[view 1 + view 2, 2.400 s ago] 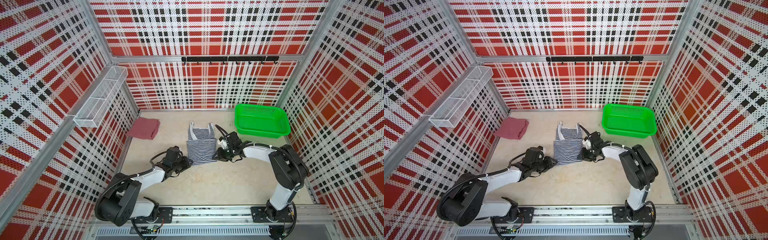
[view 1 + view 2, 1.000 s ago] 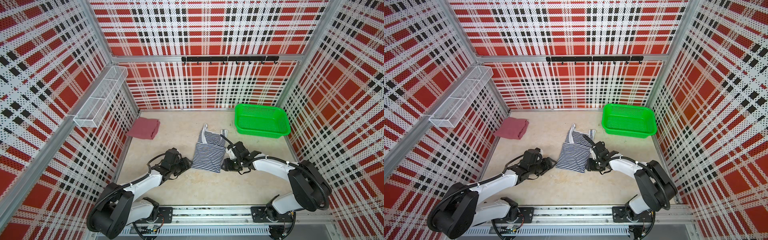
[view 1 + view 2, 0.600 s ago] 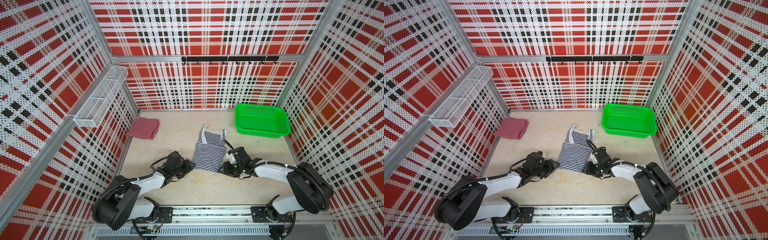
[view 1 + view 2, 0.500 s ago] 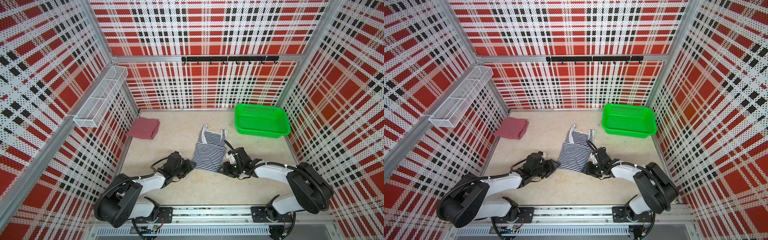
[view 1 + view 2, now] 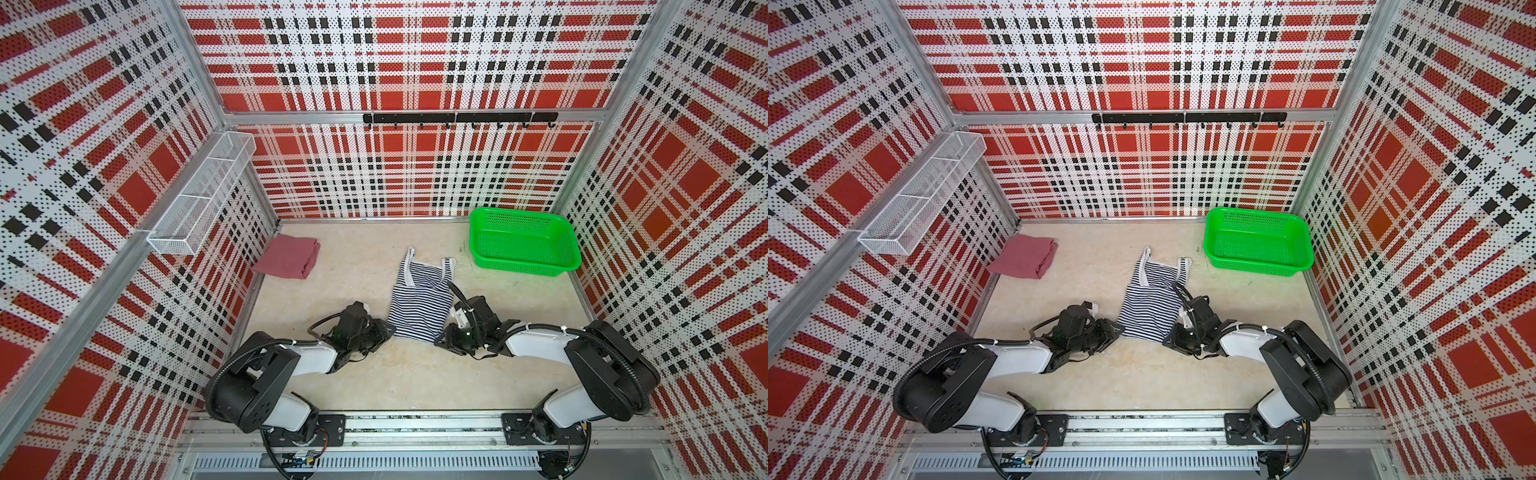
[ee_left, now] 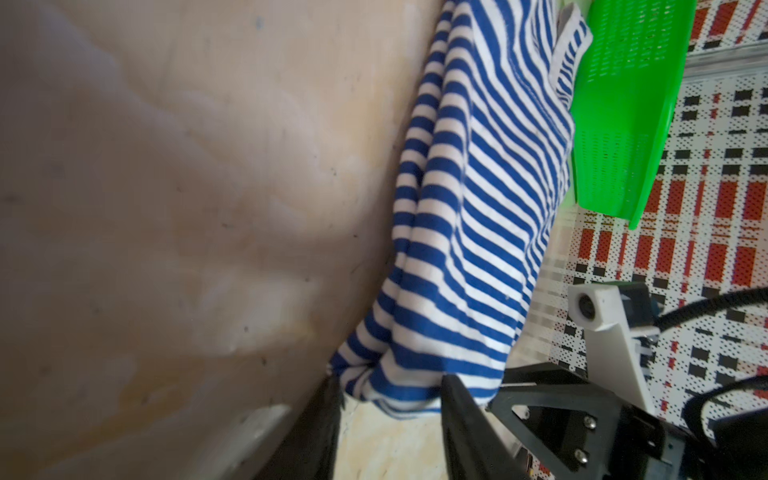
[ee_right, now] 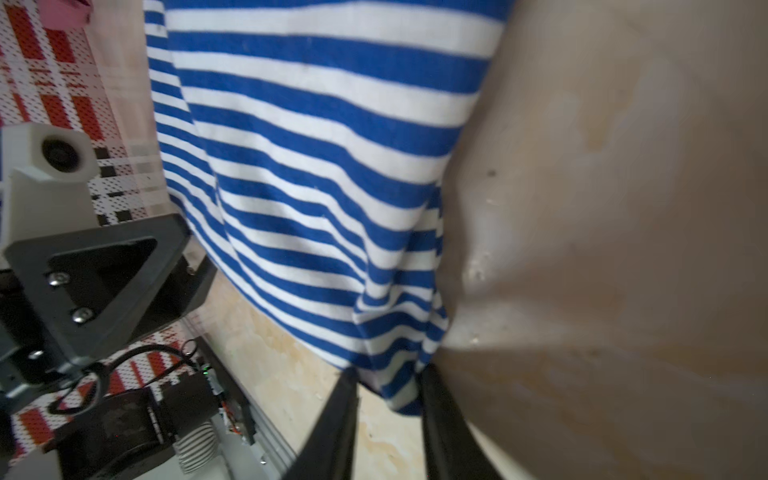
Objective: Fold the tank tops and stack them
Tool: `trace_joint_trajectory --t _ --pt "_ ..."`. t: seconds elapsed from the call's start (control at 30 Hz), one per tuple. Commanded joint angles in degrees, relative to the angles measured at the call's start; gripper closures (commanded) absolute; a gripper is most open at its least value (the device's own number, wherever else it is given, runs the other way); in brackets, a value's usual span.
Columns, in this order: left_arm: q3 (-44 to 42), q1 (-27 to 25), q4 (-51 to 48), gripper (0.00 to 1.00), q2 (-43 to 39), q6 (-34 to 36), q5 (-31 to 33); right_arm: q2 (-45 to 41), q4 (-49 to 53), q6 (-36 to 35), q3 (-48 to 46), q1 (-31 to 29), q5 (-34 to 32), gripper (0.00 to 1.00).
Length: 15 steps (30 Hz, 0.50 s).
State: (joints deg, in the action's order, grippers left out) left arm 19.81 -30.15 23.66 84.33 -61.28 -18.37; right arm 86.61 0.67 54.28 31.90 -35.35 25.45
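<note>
The striped tank top point(image 5: 419, 307) point(image 5: 1150, 305) lay flat near the middle of the tabletop point(image 5: 415, 374), slightly askew, its white-edged straps pointing toward the back edge and its hem toward the front edge. The left gripper point(image 5: 388, 330) point(image 5: 1119, 330) sat low on the tabletop at the hem's left corner. In the left wrist view point(image 6: 386, 395) its fingers point(image 6: 461, 415) stood fairly narrow, with the bunched corner of the cloth caught between them and touching both. The right gripper point(image 5: 440, 338) point(image 5: 1169, 338) sat at the hem's right corner. In the right wrist view point(image 7: 390, 390) its fingers point(image 7: 436, 415) were close together, pinching that corner. The rose tank top point(image 5: 289, 257) point(image 5: 1025, 257) lay folded by the back left corner, well apart from the striped one. A green basket point(image 5: 523, 266) point(image 5: 1258, 264) stood in the back right corner, near the straps but not touching them.
</note>
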Motion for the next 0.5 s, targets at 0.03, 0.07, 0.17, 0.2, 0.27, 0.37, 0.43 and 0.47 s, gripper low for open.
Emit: trace_joint_trajectory --t 0.03,0.07,0.17,0.2,0.27,0.37,0.43,0.47 --pt "0.6 -0.7 -7.8 0.74 3.7 1.7 2.4 0.2 3.9 -1.0 1.2 -0.4 -3.3 0.87" --pt "0.9 -1.2 -7.8 0.79 3.8 1.9 2.8 -0.2 4.6 -1.3 1.5 -0.4 -3.7 0.9" --pt "1.7 -2.1 -8.2 0.91 3.5 2.4 3.6 -1.0 7.1 -2.4 2.7 -0.4 -4.6 0.97" --pt "1.9 -2.4 -8.8 0.95 3.0 2.6 4.0 -1.3 8.2 -2.9 3.3 -0.4 -4.8 0.98" --pt "2.4 -2.7 -10.3 0.99 1.2 2.7 5.1 -2.4 11.0 -4.3 4.8 -0.4 -6.0 1.0" --pt "3.5 -3.1 -14.5 1.0 -2.7 3.2 7.0 -3.5 15.9 -7.1 7.5 -0.4 -7.4 1.0" --pt "4.0 -3.7 -18.0 1.0 -6.2 3.2 8.6 -4.0 19.7 -9.4 9.8 -0.4 -7.8 1.0" --pt "4.0 -4.0 -19.9 1.0 -8.3 2.9 9.7 -4.0 22.1 -11.0 11.2 -0.4 -7.7 1.0"
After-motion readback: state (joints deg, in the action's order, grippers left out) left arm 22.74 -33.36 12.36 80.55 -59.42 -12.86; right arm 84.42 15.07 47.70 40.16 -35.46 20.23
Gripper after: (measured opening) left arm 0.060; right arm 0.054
